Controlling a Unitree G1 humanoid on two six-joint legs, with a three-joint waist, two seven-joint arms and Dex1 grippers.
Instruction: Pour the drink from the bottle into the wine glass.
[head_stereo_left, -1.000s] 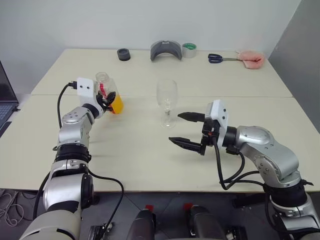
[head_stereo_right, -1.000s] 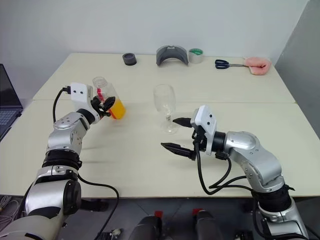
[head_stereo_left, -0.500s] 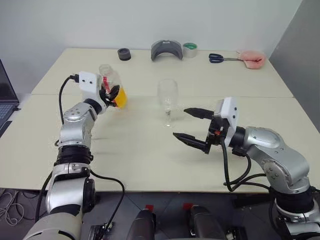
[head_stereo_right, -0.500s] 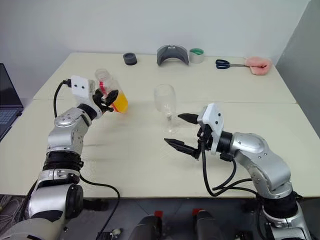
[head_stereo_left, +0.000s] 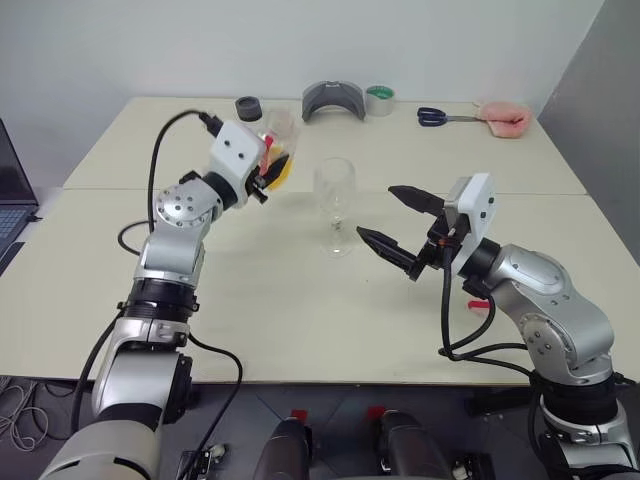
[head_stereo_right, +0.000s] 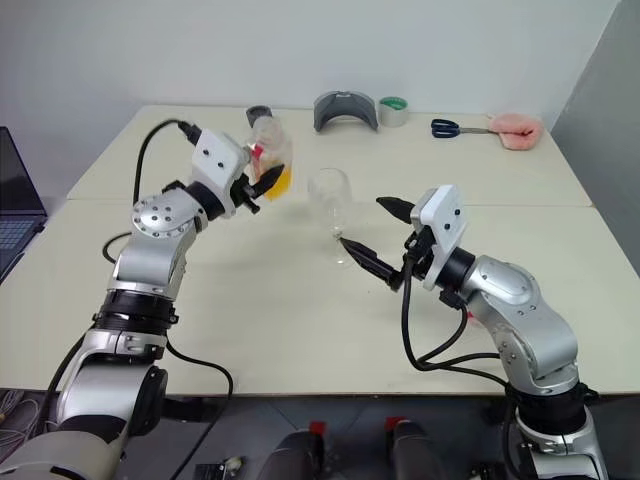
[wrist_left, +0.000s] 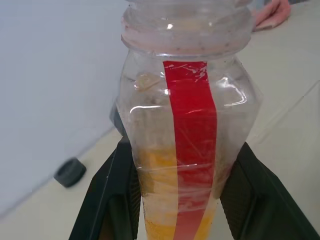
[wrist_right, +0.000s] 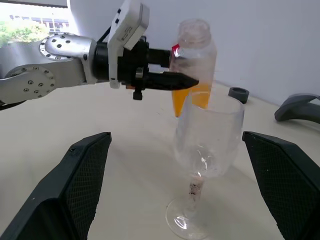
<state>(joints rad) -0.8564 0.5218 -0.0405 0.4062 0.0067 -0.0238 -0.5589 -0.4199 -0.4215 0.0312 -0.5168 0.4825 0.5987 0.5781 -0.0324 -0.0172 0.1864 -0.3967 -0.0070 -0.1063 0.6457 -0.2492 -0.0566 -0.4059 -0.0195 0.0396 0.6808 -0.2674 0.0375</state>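
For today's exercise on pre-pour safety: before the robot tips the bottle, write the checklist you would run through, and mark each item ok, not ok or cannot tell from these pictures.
1. Left gripper shut on the small clear plastic bottle with the red label strip: ok.
2. Bottle cap off, neck open: ok.
3. Orange-yellow drink present in the bottle: ok.
4. Clear stemmed wine glass upright on the cream table: ok.
5. Bottle mouth over the glass bowl: not ok; the bottle is beside the glass and upright.
6. Right gripper steadying the glass: not ok; it is open beside the glass, apart from it.
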